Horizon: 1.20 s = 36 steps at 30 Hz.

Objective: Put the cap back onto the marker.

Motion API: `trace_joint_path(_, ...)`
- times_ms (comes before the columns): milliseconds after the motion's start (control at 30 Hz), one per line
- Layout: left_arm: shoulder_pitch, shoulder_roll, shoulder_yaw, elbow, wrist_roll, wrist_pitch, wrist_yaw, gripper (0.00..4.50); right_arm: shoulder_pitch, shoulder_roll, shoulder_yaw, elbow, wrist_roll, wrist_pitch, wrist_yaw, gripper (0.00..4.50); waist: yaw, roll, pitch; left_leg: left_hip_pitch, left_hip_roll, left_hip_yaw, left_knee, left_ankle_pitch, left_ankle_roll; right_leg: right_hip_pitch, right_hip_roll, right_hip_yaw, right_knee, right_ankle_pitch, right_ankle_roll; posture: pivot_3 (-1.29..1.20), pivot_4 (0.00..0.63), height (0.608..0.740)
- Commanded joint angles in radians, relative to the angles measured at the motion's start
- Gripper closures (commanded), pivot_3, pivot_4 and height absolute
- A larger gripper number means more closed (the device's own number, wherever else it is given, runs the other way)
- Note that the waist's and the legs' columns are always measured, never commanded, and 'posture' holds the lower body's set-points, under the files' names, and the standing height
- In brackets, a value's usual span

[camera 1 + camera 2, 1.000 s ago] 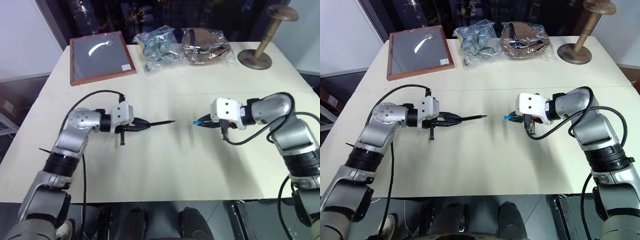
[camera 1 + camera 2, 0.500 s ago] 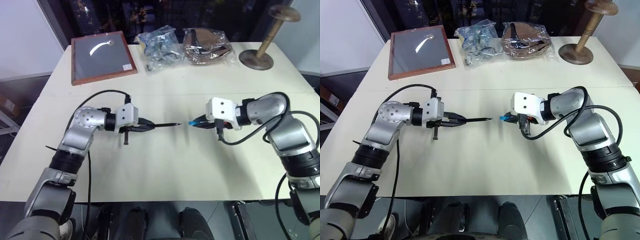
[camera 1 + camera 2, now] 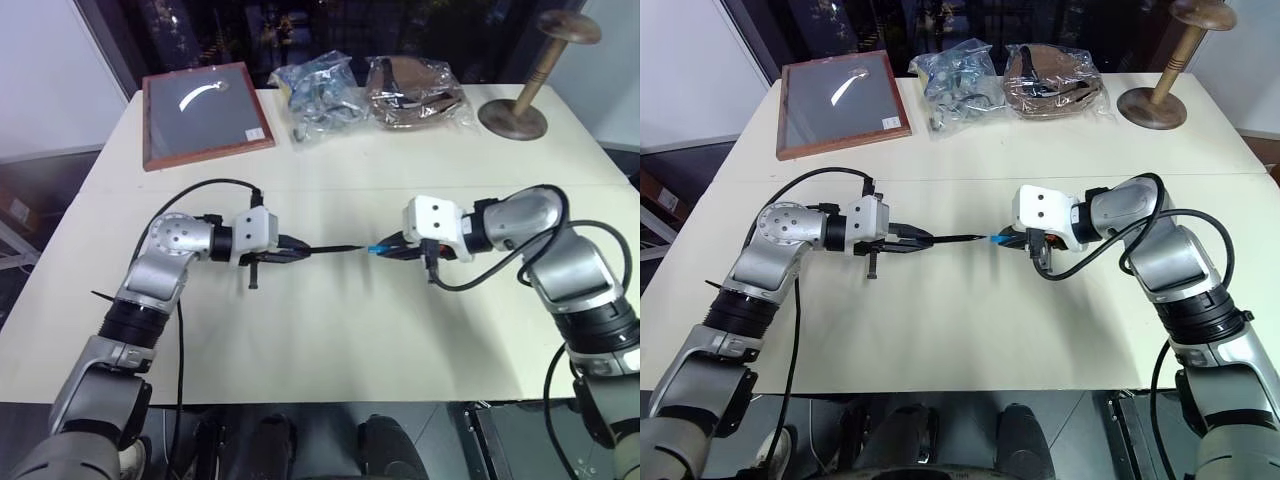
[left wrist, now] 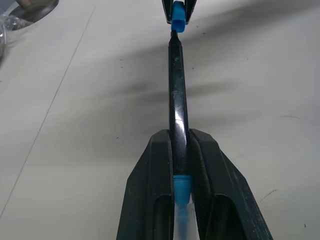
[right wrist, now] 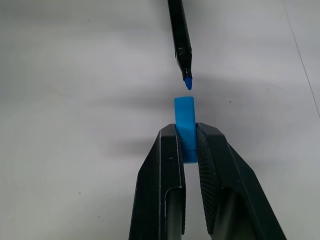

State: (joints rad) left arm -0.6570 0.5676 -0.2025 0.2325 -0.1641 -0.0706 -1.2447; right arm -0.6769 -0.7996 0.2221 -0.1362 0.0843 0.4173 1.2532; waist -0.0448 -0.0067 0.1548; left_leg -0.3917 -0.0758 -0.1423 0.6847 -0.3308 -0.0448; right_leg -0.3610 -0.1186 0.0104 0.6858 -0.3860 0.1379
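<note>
Item one, the marker (image 3: 325, 248): we hold it in our left gripper (image 3: 292, 251), fingers clamped on the rear half of the barrel, the shaft level above the table (image 3: 330, 340) and its writing tip aimed toward 3 o'clock.

Item two, the cap (image 5: 184, 120): we hold it in our right gripper (image 3: 392, 249), fingers pinched on its closed end, the open mouth facing 9 o'clock at the marker tip. In the right wrist view the two are just apart, the tip lying slightly off the cap's axis.

Handling, as we judge it: both pieces are light, rigid plastic, smooth and liable to swivel in a pinch. The cap is short, so the hold belongs on its rear, leaving the mouth free. The marker's long overhang may flex the aim, so a straight, gentle push seems wise.

Also present at 12 o'clock: a framed panel (image 3: 204, 113), two plastic bags (image 3: 365, 88), a wooden stand (image 3: 520, 98).
</note>
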Motion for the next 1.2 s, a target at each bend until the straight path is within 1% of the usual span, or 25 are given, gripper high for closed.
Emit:
trace_joint_path(33,-0.006,-0.004,0.006,-0.02,-0.003,-0.012,0.003,4.5,-0.026,0.005,-0.011,-0.043,0.017,0.008,-0.011,4.45,0.0,0.0,0.0,0.0,0.0,0.0,0.0,0.0,0.0,0.0,0.0,0.0,0.0,0.0,0.0,0.0,0.15,0.74)
trace_joint_path(633,-0.017,-0.008,0.002,-0.01,0.003,-0.02,-0.005,4.5,-0.034,0.013,0.005,-0.061,0.019,0.018,-0.026,4.45,0.0,0.0,0.0,0.0,0.0,0.0,0.0,0.0,0.0,0.0,0.0,0.0,0.0,0.0,0.0,0.0,0.15,0.74)
trace_joint_path(1033,-0.027,-0.006,-0.008,-0.007,0.025,-0.04,-0.008,4.5,-0.063,0.023,0.072,-0.039,-0.052,-0.04,-0.043,4.45,-0.001,0.0,0.0,0.0,0.0,0.0,0.0,0.0,0.0,0.0,0.0,0.0,0.0,0.0,0.0,0.0,0.15,0.74)
trace_joint_path(1200,-0.033,-0.011,-0.011,-0.001,0.056,-0.063,0.015,4.5,-0.071,0.022,0.091,-0.027,-0.081,-0.054,-0.037,4.45,0.0,0.0,0.0,0.0,0.0,0.0,0.0,0.0,0.0,0.0,0.0,0.0,0.0,0.0,0.0,0.0,0.15,0.74)
